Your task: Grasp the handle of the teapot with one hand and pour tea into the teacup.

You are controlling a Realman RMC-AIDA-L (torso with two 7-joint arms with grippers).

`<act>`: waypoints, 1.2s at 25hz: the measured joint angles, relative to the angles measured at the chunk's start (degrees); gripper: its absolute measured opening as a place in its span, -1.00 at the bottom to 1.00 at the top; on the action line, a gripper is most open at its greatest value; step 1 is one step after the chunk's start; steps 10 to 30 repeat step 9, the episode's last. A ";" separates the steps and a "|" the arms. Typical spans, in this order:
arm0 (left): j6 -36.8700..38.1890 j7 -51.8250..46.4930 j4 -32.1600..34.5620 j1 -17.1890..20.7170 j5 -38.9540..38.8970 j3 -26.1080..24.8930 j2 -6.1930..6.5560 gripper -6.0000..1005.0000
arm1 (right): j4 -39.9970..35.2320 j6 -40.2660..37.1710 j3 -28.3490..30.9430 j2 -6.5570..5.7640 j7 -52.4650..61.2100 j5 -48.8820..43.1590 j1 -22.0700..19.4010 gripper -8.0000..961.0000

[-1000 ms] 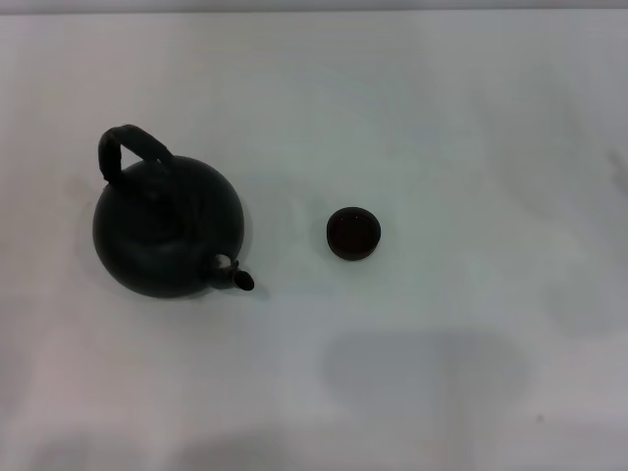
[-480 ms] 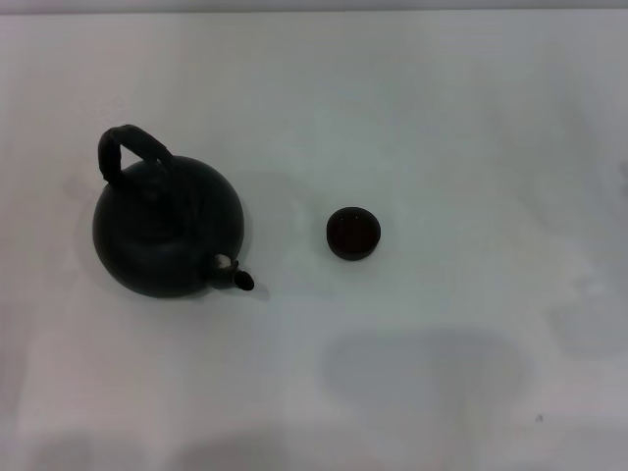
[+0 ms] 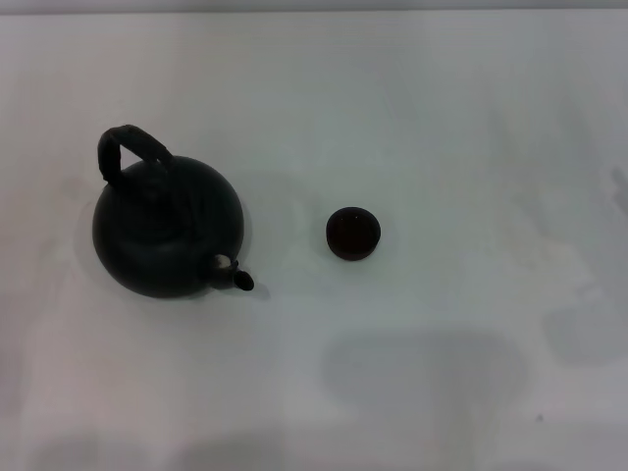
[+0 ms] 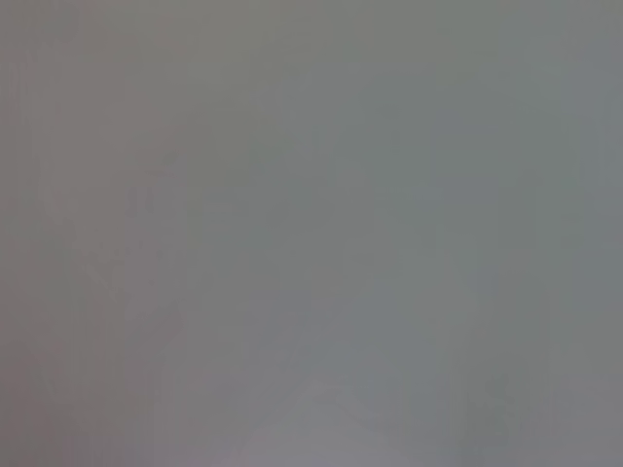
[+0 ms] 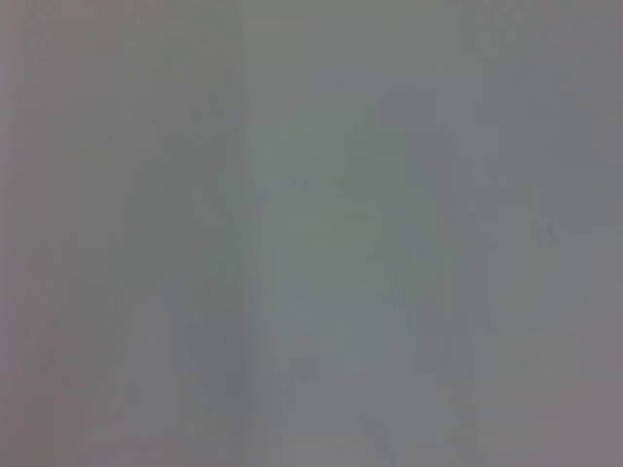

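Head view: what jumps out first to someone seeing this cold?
The big round black teapot on the left of the white table, its hoop handle arching over the far side and its short spout angled toward the near right. Next, the small dark teacup standing alone near the centre, apart from the teapot. No gripper shows in any view, and both wrist views show only a blank grey field.

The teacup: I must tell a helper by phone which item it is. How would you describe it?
On the white table, find the big round black teapot on the robot's left. The teacup stands apart to the right of its spout: a small round dark handleless cup, far smaller than the pot.
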 joint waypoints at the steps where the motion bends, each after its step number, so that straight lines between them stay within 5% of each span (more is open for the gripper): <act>1: -0.03 -0.01 -0.18 -0.11 -0.47 -0.04 0.01 0.74 | 0.04 0.06 0.00 0.00 -0.02 -0.02 -0.02 0.80; 30: -0.15 1.41 -0.89 -0.46 -2.62 0.15 -0.13 0.74 | 0.76 2.18 0.00 0.00 -0.11 -0.04 -0.18 0.80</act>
